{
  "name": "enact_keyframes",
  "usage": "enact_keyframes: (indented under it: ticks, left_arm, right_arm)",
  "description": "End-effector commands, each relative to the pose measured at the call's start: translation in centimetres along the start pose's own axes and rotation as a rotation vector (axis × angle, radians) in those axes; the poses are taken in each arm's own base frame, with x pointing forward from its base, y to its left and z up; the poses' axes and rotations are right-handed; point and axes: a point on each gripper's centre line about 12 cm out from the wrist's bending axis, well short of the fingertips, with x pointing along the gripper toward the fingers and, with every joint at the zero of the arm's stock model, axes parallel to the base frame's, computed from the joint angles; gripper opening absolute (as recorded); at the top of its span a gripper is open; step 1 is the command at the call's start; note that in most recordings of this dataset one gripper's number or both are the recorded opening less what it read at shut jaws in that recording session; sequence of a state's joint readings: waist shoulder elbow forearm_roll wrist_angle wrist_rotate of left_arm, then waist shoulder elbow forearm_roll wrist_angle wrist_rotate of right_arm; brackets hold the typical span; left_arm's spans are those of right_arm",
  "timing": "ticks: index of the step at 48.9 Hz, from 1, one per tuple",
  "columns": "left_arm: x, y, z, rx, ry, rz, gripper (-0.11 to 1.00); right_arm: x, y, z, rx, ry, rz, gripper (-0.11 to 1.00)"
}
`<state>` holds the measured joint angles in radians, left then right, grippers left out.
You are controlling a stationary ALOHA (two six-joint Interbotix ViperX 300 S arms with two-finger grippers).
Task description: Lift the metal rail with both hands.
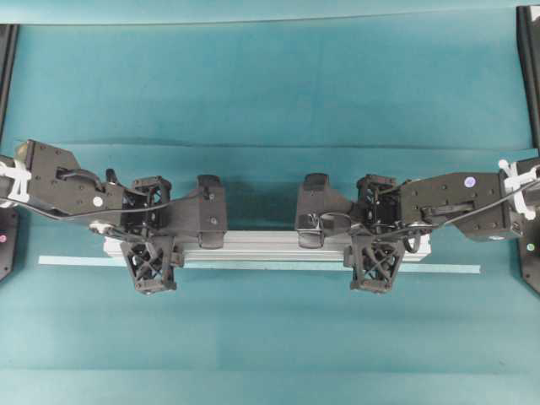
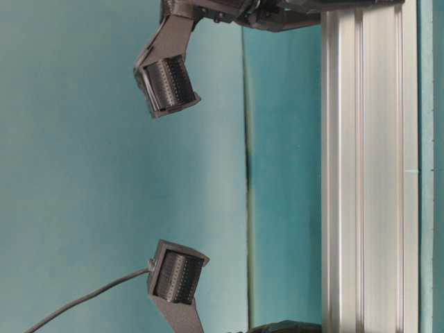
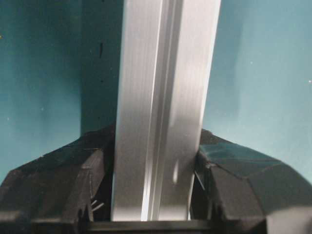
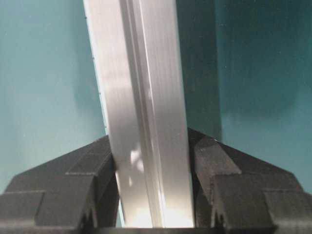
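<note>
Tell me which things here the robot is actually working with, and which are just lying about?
In use:
- metal rail
- left pincer, clamped on the rail
- right pincer, clamped on the rail

Lying about:
- pale-blue tape strip on the table
- teal table cover

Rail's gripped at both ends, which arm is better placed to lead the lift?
Neither clearly. The left end effector and right end effector both clamp the metal rail, fingers against both sides, near opposite ends. Lift with both together.
</note>
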<state>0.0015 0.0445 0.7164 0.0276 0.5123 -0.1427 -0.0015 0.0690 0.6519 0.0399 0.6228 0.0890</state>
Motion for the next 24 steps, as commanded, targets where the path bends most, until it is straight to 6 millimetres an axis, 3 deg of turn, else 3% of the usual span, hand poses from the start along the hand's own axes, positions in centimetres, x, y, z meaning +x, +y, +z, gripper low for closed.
enact_keyframes:
  ticks: [1, 24]
  left_arm:
    - [-0.33, 0.16, 0.68, -0.017, -0.035, -0.003, 0.36]
    - [0.02, 0.31, 0.62, 0.074, -0.063, -0.003, 0.36]
  right_arm:
    - [-0.07, 0.29, 0.01, 0.004, -0.001, 0.005, 0.38]
    - [0.12, 0.69, -0.05, 0.0, -0.015, 0.009, 0.38]
